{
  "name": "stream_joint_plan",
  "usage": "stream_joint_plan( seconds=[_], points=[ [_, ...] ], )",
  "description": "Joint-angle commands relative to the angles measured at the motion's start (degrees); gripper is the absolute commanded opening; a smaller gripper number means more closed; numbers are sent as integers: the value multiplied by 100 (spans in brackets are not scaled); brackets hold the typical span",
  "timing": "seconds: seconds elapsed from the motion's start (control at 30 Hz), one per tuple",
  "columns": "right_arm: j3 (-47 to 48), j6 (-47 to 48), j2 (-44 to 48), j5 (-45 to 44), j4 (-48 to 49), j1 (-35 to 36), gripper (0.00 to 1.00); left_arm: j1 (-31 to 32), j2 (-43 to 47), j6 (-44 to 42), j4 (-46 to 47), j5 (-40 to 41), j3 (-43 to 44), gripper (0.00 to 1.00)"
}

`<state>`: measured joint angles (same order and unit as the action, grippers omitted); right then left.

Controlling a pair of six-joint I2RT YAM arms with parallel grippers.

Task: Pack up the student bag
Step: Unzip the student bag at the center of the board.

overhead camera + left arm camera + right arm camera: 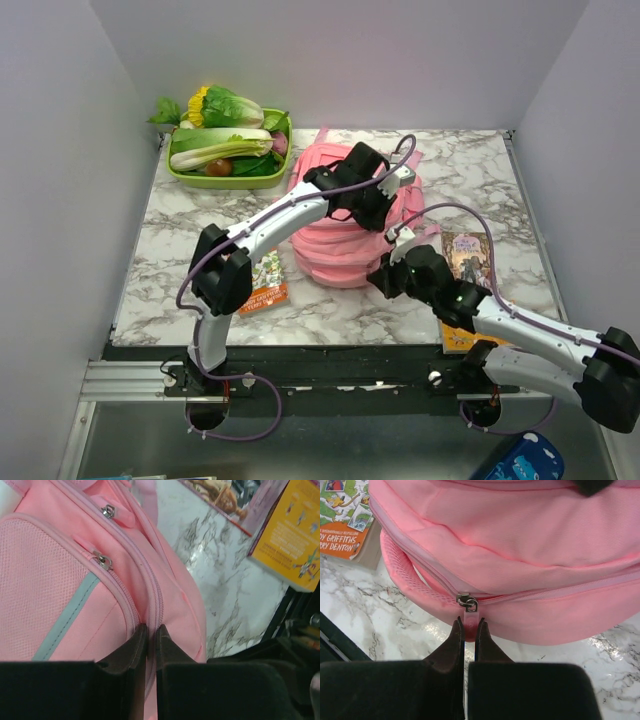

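Top external view: the student bag [335, 255] lies in the middle of the marble table [500, 170]. Both arms reach over to it.

Your left gripper [151, 630] is on top of the bag. Its fingers are almost together. They pinch a fold of pink cloth right by a zip line.

Your right gripper [469, 626] is at the near side of the bag. Its fingers are squeezed tight on the little pink zip pull [470, 617], just under the metal slider [468, 601].

So one gripper holds the bag down and the other has the zip. I think you are at the zip step, most likely getting the bag open. I cannot tell how far that zip is open.

Not much looks done. Nothing can be seen going into the bag. An orange book [266, 283] lies just beside the bag on its left. A picture book [468, 256] lies near it on the right. A yellow book [295, 535] lies at the near edge, partly under your right arm. A green tray [185, 178] of vegetables sits at the back left.

What looks left for you: open the bag wide, put the things in, then zip it shut.
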<state>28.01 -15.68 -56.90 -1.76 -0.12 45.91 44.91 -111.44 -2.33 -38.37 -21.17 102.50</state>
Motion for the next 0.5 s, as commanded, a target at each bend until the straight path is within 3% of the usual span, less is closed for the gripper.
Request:
stream_joint_plan(
  seconds=[0.0,0.27,0.47],
  points=[
    [-24,-234,-48,-272,-119,436,1,-26,-624,944,427,-273,1148,0],
    [713,-14,-1059,-474,-304,989,1,0,-985,1735,505,-1038,1589,0],
    [1163,-93,-1324,-1166,-972,1025,1,62,-626,1420,769,-810,932,0]
  ],
)
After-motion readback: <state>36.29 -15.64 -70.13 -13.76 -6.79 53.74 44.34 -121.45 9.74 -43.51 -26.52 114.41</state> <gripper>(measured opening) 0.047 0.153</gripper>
